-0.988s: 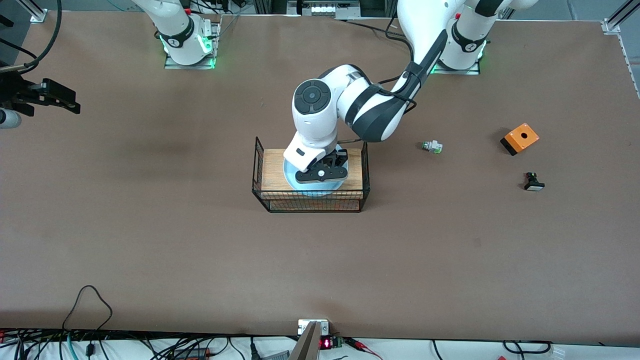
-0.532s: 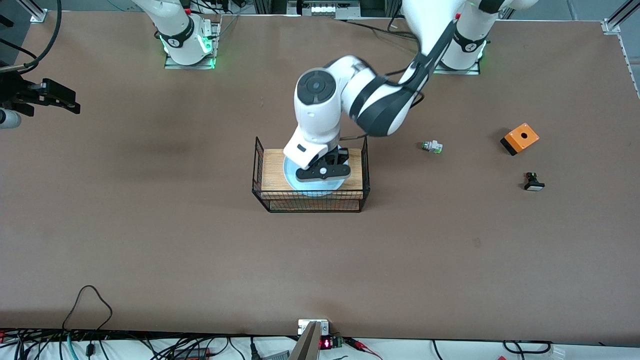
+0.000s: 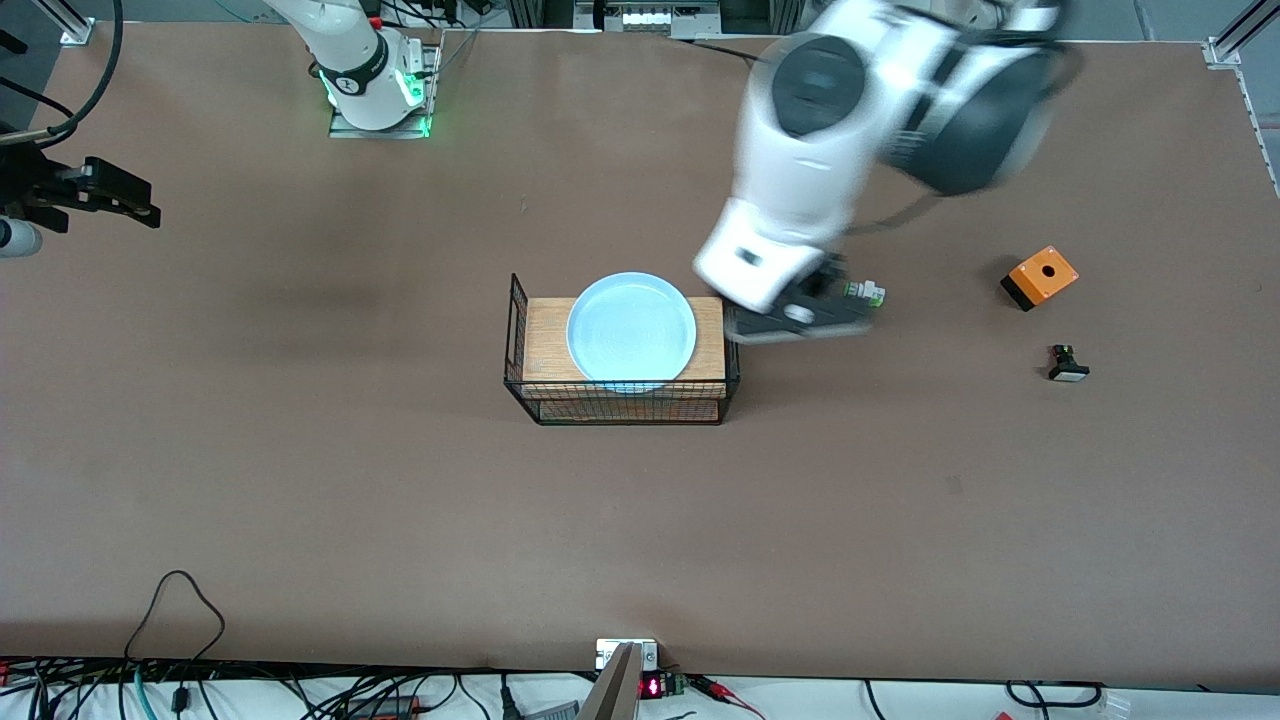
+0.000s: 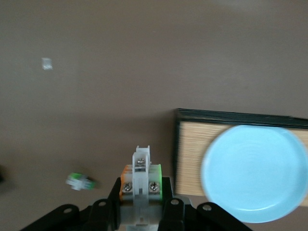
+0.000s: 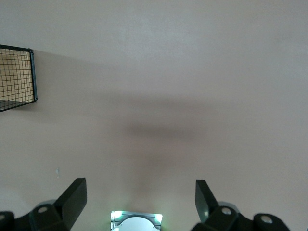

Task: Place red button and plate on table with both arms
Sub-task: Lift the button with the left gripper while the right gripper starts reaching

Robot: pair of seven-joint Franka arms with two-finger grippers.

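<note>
My left gripper is up in the air over the table, between the wire rack and a loose white switch. In the left wrist view it is shut on the red button. The button's cream body with screws and green and orange sides shows; its cap is hidden. The light blue plate lies bare on the rack's wooden top, and also shows in the left wrist view. My right gripper waits open and empty at the right arm's end of the table, fingers wide apart in its wrist view.
The black wire rack stands mid-table; its corner shows in the right wrist view. A white switch with a green end lies beside my left gripper. An orange box and a black-topped switch lie toward the left arm's end.
My left gripper rose off the plate and swung quickly toward the left arm's end with the button in it. The plate is uncovered. The right arm has not moved.
</note>
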